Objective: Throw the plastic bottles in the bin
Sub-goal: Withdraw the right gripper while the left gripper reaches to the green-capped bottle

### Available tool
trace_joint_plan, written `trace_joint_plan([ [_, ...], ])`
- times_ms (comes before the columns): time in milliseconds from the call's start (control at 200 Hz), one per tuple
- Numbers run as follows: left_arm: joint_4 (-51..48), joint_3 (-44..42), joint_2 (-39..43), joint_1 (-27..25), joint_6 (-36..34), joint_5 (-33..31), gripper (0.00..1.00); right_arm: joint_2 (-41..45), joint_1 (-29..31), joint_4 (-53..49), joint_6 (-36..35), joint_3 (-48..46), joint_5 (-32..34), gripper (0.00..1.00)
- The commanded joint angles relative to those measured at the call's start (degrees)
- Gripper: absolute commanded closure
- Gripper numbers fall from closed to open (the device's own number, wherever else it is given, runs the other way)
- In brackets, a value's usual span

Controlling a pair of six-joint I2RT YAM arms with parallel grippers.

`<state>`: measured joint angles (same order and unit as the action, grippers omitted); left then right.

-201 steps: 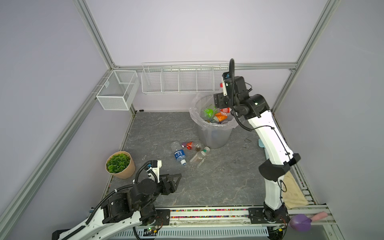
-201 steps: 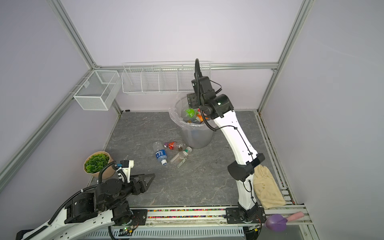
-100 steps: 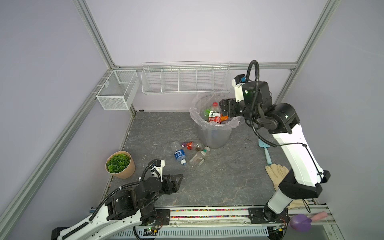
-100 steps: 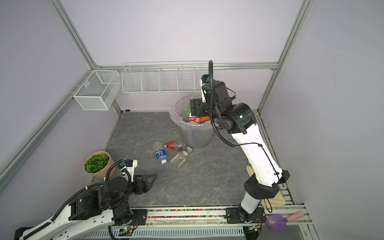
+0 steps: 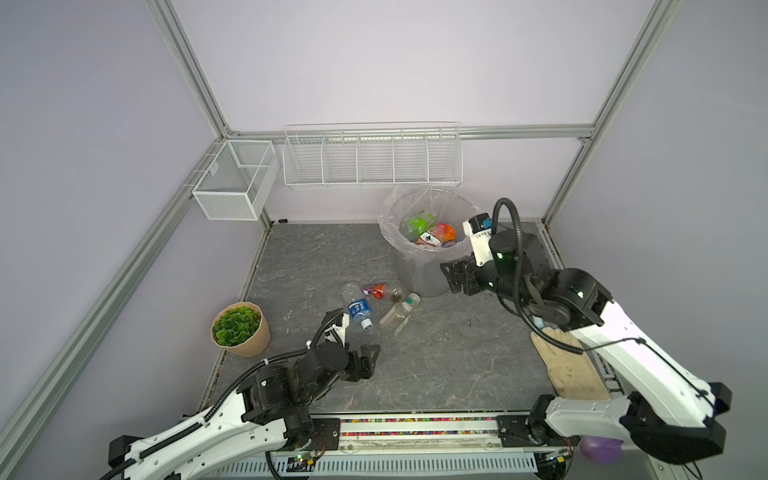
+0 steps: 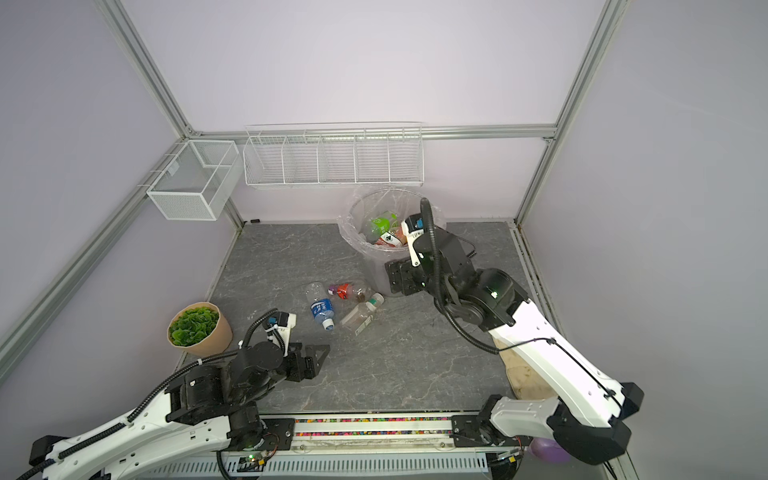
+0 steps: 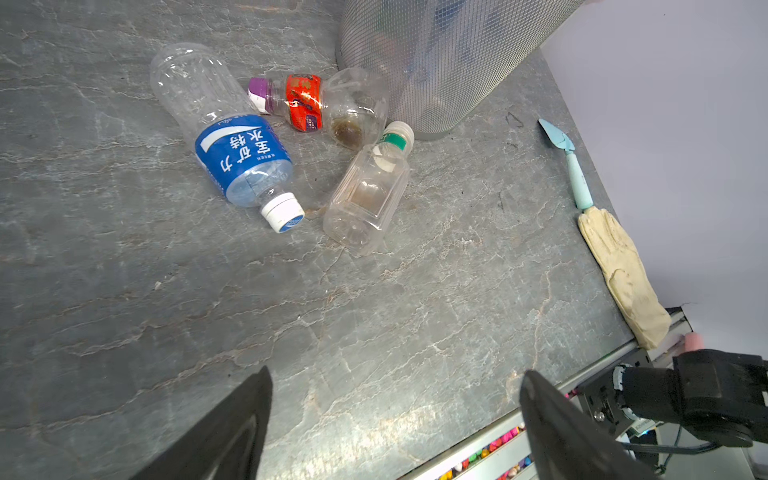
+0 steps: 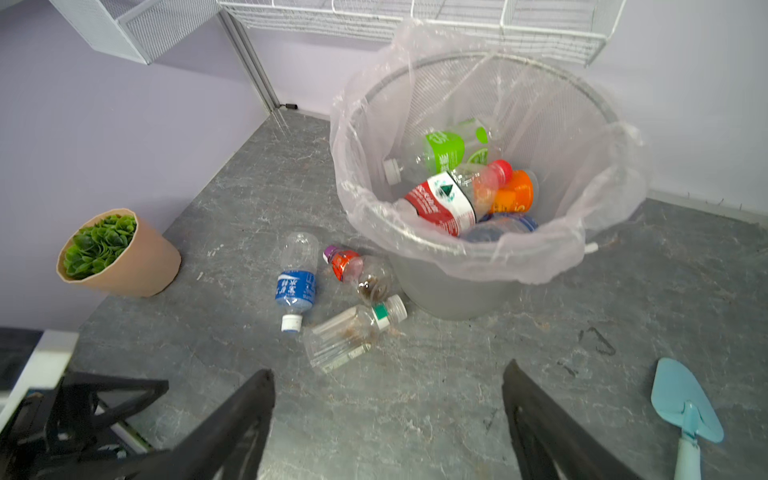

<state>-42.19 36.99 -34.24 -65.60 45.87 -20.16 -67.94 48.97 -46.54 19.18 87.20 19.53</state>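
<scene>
Three plastic bottles lie on the grey floor in front of the bin point(image 5: 415, 276): a blue-labelled one point(image 5: 358, 306), a red-labelled one with a purple cap point(image 5: 380, 290) and a clear square one point(image 5: 399, 311). In the lined bin lie several more, among them a green one point(image 8: 444, 149), a red-and-white one point(image 8: 440, 199) and an orange one point(image 8: 513, 193). My left gripper point(image 5: 371, 360) hovers open near the front, short of the blue-labelled bottle point(image 7: 232, 145). My right gripper point(image 5: 448, 277) hangs open and empty beside the bin's right wall, above the floor point(image 8: 388, 370).
A potted plant point(image 5: 241, 328) stands at the left. A pale glove point(image 5: 569, 370) and a blue trowel point(image 8: 685, 407) lie along the right edge. White wire baskets point(image 5: 372, 158) hang on the back wall, just above the bin's rim. A rail runs along the front.
My right arm has swung back from over the bin and come down to its right. A red-and-white bottle has dropped into the bin. My left gripper has moved a little to the right and down and opened wider.
</scene>
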Motion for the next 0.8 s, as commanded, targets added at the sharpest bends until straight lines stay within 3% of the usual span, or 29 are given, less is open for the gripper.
trace_joint_plan([
  [0,4.3,2.2,-4.8,1.4,-3.9,-0.1,0.06,4.6,0.2,4.1,4.2,-7.3,-1.4,0.12],
  [155,8.7,4.2,-14.7,8.4,-9.1,6.8,0.06,10.2,0.5,5.3,7.8,-17.1,-3.8,0.12],
  [405,12.9,10.7,-28.5,13.6,-15.0,12.0,0.05,18.7,1.3,4.6,11.8,-27.5,-4.5,0.12],
  [795,12.9,18.7,-45.6,16.9,-18.0,12.7,0.06,30.7,1.4,2.0,16.9,-39.4,-3.6,0.12],
])
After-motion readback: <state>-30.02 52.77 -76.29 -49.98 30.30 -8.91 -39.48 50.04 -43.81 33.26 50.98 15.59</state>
